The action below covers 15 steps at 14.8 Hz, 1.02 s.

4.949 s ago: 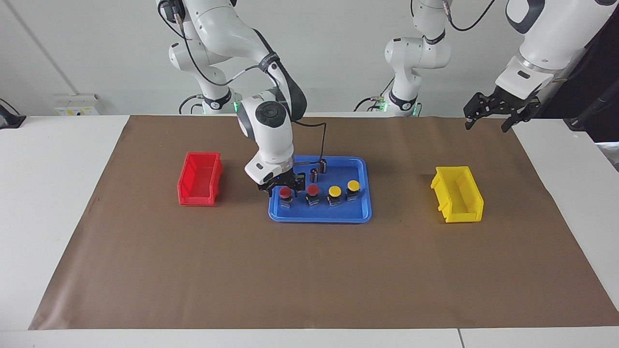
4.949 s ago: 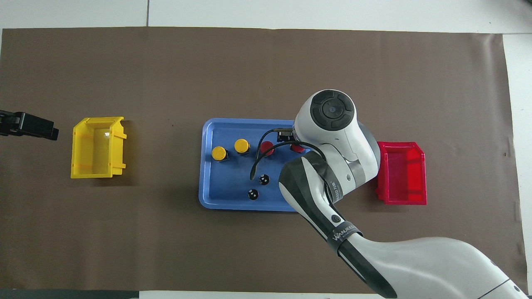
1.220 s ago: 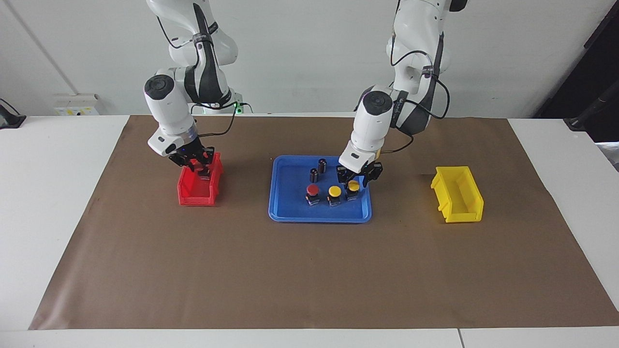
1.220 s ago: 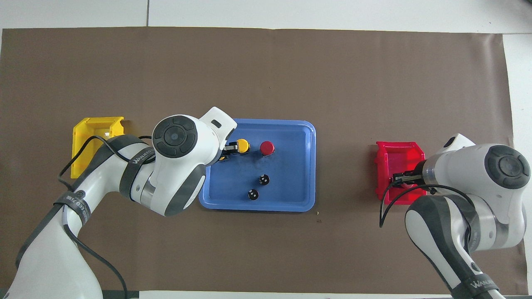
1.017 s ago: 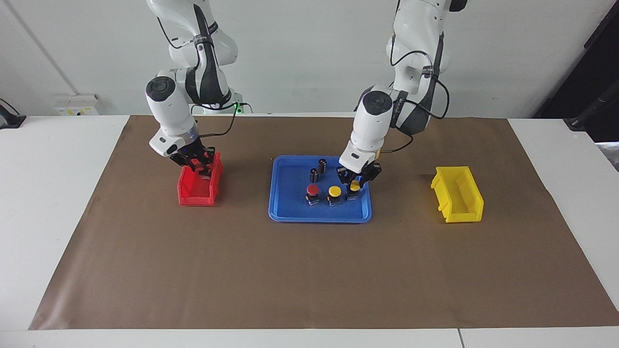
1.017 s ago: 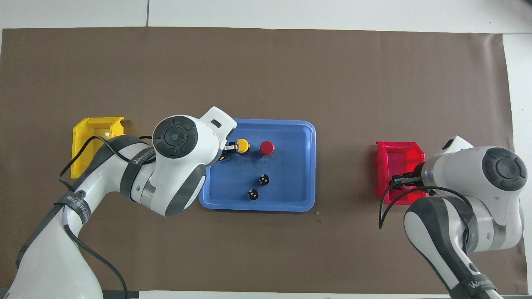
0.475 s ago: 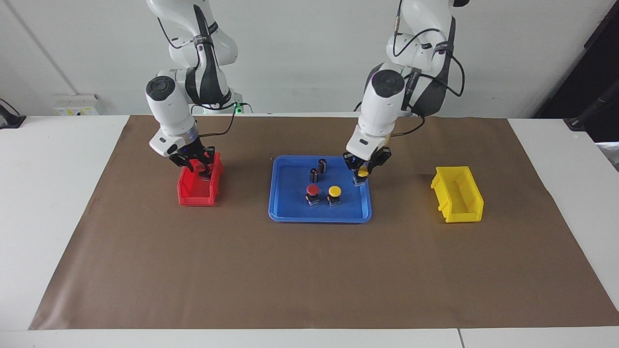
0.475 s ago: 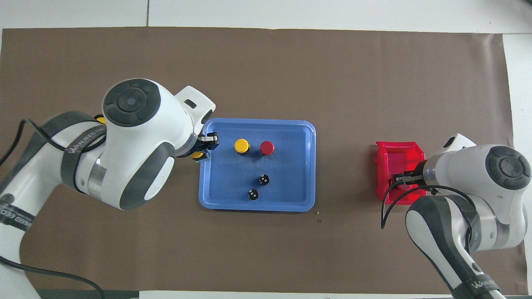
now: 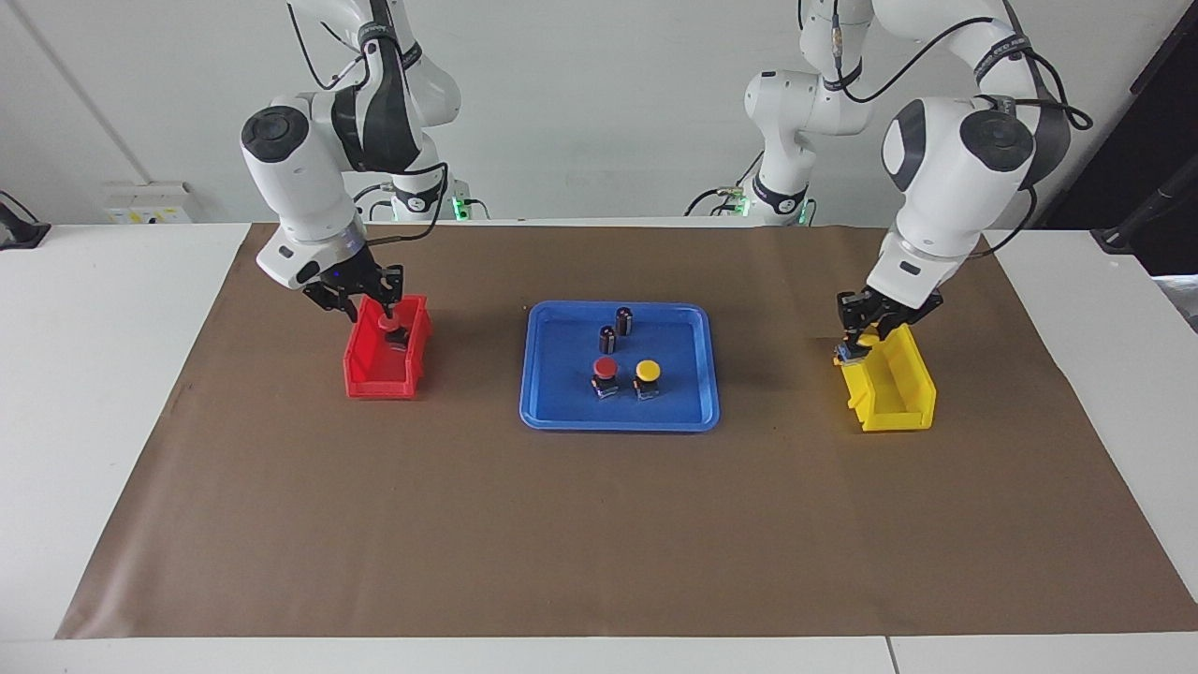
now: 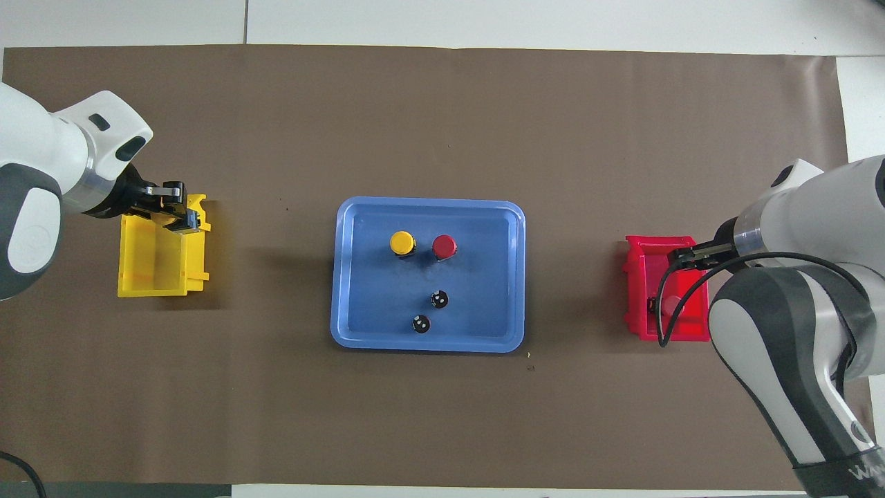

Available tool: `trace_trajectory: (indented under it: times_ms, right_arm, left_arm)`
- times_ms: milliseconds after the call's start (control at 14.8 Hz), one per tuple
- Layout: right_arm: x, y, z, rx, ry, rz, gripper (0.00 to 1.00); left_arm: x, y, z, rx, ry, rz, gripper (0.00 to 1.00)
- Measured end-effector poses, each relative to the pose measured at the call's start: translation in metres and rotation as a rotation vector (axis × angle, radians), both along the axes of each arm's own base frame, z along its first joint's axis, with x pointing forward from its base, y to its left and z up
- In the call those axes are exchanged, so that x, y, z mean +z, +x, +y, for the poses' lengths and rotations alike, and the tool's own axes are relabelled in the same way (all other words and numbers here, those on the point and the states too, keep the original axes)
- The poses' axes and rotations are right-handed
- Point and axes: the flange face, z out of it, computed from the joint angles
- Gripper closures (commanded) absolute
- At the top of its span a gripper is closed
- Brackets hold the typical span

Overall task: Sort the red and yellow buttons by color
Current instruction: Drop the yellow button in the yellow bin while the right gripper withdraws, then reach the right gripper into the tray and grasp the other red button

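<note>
Buttons on your blue tray [image 9: 562, 412] stand caps-up: left gripper [image 9: 862, 329] pinches one yellow button [image 9: 850, 350], right gripper [image 9: 367, 304] spread.

Push-button switches, dark blocky bases:
- red-capped button [image 9: 605, 373], yellow-capped button [image 9: 647, 377]: upright, side by side in blue tray [image 9: 562, 417].
- second red button [image 9: 390, 328]: inside red bin [image 9: 360, 379].
- second yellow button [image 9: 856, 346]: held above yellow bin [image 9: 913, 402].

Red buttons: two, one [image 9: 605, 367] on the blue tray [image 9: 562, 417], one [image 9: 387, 323] in the red bin [image 9: 376, 384] under the right end effector [image 9: 363, 304]. Yellow buttons: two, one [image 9: 647, 371] on the tray, one [image 9: 866, 339] clamped in the left end effector [image 9: 859, 335]. Dark cylinders [image 9: 623, 319]: two. Bins: two, the second a yellow bin [image 9: 903, 393]. Trays: one.
</note>
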Motion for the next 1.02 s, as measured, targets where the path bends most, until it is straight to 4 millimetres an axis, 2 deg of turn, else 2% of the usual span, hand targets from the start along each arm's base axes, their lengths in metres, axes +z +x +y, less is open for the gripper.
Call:
trace_trajectory:
  times_ms: [136,271,475,542,814,1017]
  right_arm:
    - [0.021,0.019,0.037,-0.028,0.01,-0.025,0.35]
    - [0.033,0.031,0.084,-0.092,0.041,-0.051,0.3]
    - [0.048,0.046,0.158,-0.181,0.072,-0.082,0.27]
    - [0.047,0.051,0.179,-0.204,0.079,-0.085,0.27]
    - [0.026,0.059,0.24,-0.247,0.075,-0.073,0.27]
    - [-0.003,0.061,0.309,-0.258,0.03,-0.094,0.27]
  left_arm:
    - [-0.003,0.002,0.02,-0.039,0.0,0.003,0.98]
    - [-0.014,0.004,0.039,-0.039,-0.001,-0.005,0.98]
    - [-0.037,-0.001,0.05,-0.05,-0.003,-0.004,0.98]
    - [-0.043,-0.002,0.052,-0.048,-0.003,-0.005,0.98]
    - [-0.069,-0.011,0.067,-0.023,-0.004,0.008,0.98]
    - [-0.092,-0.022,0.074,-0.016,-0.006,0.016,0.98]
